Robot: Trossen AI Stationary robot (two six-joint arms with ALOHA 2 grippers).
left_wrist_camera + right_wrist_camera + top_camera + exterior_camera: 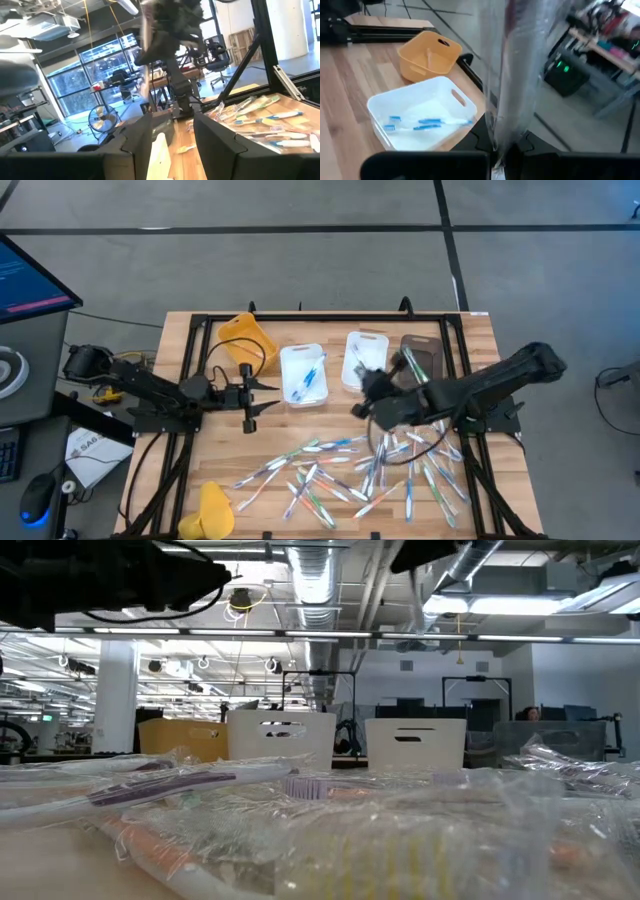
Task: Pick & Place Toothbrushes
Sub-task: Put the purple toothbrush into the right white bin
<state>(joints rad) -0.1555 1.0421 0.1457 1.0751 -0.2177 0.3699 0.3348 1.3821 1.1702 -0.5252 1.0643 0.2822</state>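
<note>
Several toothbrushes [370,470] lie loose in clear wrappers on the near half of the wooden table. Two blue ones [427,124] rest in a white tray [303,373]. My right gripper [502,156] hovers over the table's middle [360,402], shut on one wrapped toothbrush [512,75], which is blurred. My left gripper [264,396] stands open left of the white tray, pointing toward the table's right. In its wrist view its fingers [172,145] stand apart, holding nothing. My right gripper pinches one end of the wrapped toothbrush [496,142] between its two shut fingers. The rest of the toothbrush stretches forward, away from the fingers and roughly in line with them. It is lifted clear of the table and trays. The blur hides which end is held.
A yellow tray [247,340] stands at the far left, a second white tray [365,358] and a dark tray [422,360] right of the first. A yellow object [213,510] lies at the near left edge. Black frame rails [180,380] border the table.
</note>
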